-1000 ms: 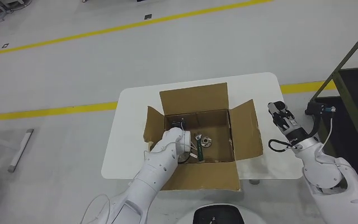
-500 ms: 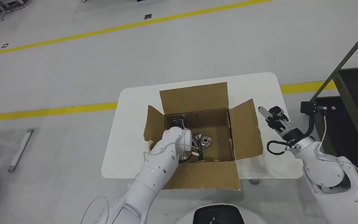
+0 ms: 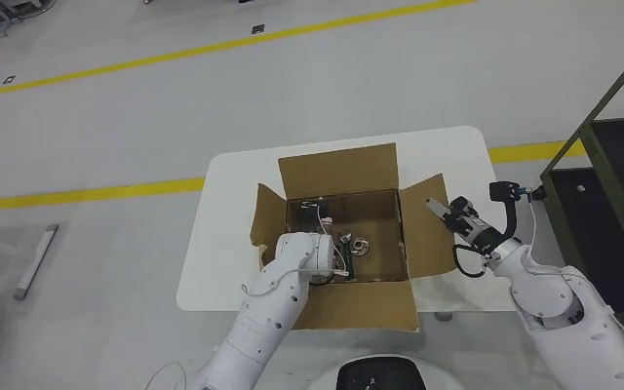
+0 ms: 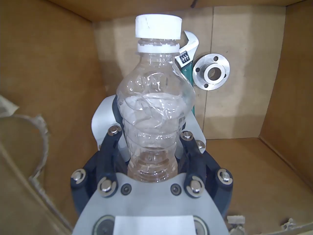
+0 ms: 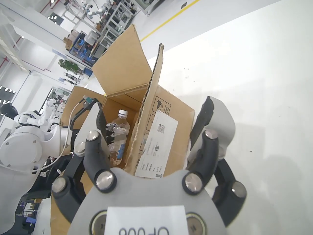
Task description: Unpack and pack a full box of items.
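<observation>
I am grasping the bottle (image 4: 154, 94) in my left gripper (image 4: 150, 123) to lift it from the box (image 4: 49, 50), with my right gripper (image 5: 155, 113) released.

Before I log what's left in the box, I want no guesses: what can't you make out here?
Left wrist view: the handle of the wrench, behind the bottle gripped by the left claw; the bottle's base, behind the claw's body.
Top view: part of the floor of the box, under the left arm; the flange, too small for detail.
Right wrist view: the box floor, behind its near flap.
</observation>
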`<state>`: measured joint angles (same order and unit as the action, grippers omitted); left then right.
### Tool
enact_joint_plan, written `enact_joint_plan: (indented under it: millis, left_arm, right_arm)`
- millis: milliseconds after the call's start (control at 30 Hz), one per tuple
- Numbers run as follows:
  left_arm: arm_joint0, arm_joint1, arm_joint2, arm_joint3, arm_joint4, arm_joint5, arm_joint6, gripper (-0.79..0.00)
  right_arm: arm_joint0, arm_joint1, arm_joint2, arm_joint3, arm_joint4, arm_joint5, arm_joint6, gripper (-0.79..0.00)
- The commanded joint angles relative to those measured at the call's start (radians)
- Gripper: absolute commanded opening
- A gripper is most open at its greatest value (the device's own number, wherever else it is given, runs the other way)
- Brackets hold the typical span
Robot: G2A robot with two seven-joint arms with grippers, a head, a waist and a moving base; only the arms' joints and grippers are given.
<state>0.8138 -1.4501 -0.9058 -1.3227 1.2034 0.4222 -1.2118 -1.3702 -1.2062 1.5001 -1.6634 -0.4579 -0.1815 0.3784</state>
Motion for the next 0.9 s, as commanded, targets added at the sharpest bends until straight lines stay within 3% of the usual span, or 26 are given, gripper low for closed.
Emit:
enact_joint_plan:
  millis: [0, 333, 867]
  left_arm:
    - [0.022, 0.006, -0.013, -0.036, 0.021, -0.008, -0.012, -0.785]
    - [0.065, 0.017, -0.071, -0.137, 0.046, -0.045, -0.037, -0.785]
    - [0.073, 0.023, -0.14, -0.256, 0.061, -0.096, -0.054, -0.785]
  right_arm:
    - [0.007, 0.0, -0.006, 0.009, 0.001, -0.002, 0.0, -0.785]
    - [0.029, -0.003, -0.013, 0.03, 0.046, 0.028, -0.011, -0.785]
    - [0.053, 0.0, 0.034, 0.034, 0.086, 0.074, -0.05, -0.785]
